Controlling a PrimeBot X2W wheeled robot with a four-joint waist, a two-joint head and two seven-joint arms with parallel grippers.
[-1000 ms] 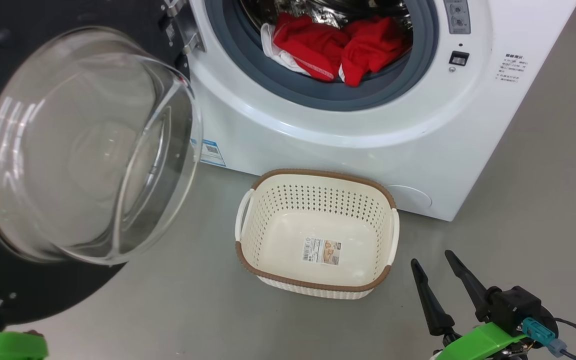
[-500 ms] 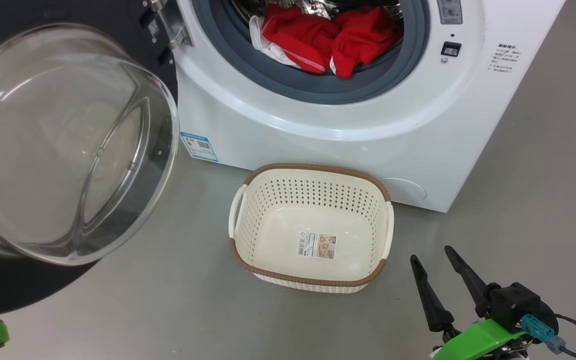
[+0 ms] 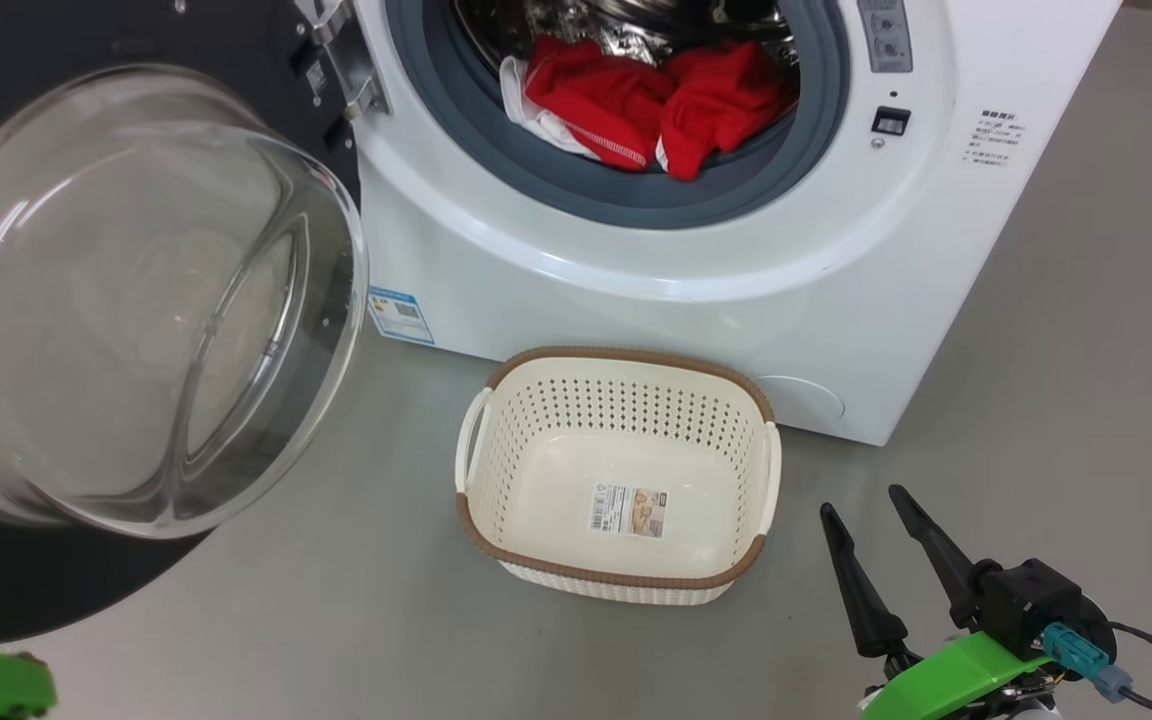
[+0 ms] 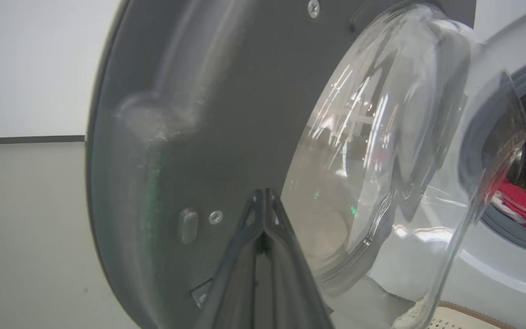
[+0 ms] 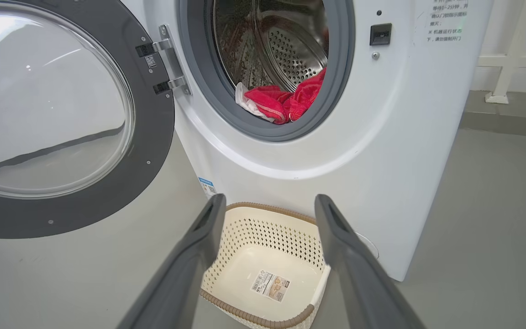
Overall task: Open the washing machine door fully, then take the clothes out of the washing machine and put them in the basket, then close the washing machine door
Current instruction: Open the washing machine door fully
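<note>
While the door (image 3: 136,300) stands open leftward, the basket (image 3: 626,420) lies crosswise.

Washing machine (image 3: 636,300) front, beyond the right pincer (image 3: 860,500) and up to its right: block of small dark Chinese print (image 5: 443,20), several lines, characters too fine to read with certainty. Same front, low down, ahead-left of the pincer: blue-edged sticker (image 3: 401,315) with a QR code, text illegible. Floor of the basket (image 3: 616,578), just left of the pincer: paper label (image 3: 628,510) with barcode and small picture, print unreadable. Beside the hinge (image 5: 171,59): small tag (image 5: 151,61) bearing a code square.
</note>
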